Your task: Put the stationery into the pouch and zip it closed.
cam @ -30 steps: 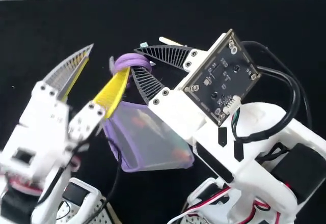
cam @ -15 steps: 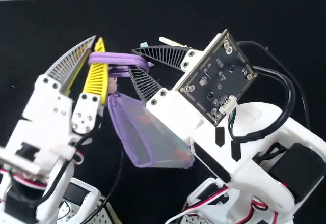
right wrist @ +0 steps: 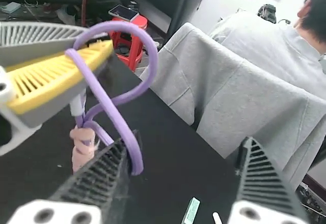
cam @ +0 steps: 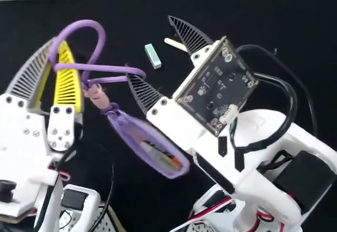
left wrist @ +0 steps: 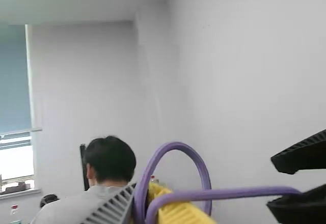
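The purple see-through pouch (cam: 152, 148) hangs slanted between the two arms from a pink knot (cam: 97, 96) on its purple cord (cam: 84, 26). Orange and other coloured items show through its side. I cannot tell whether it touches the black desk (cam: 274, 31) or whether its zip is closed.

The left gripper (cam: 58, 45) is almost closed, its grey and yellow fingers pinching the cord near their tips. The right wrist view shows this grip best, with the cord looping up over the yellow finger (right wrist: 56, 76). The left wrist view shows the loop arching above that finger and a strand running across to a black finger of the right gripper.

The right gripper (cam: 149, 48) is spread wide with nothing pinched in it. In its own view the cord is looped over one black finger (right wrist: 109, 175), near its tip.

A green eraser (cam: 153, 56) and a white stick (cam: 174, 43) lie on the desk beyond the pouch, near each other.

Print on the right wrist's circuit board (cam: 213, 87) is too small to read.
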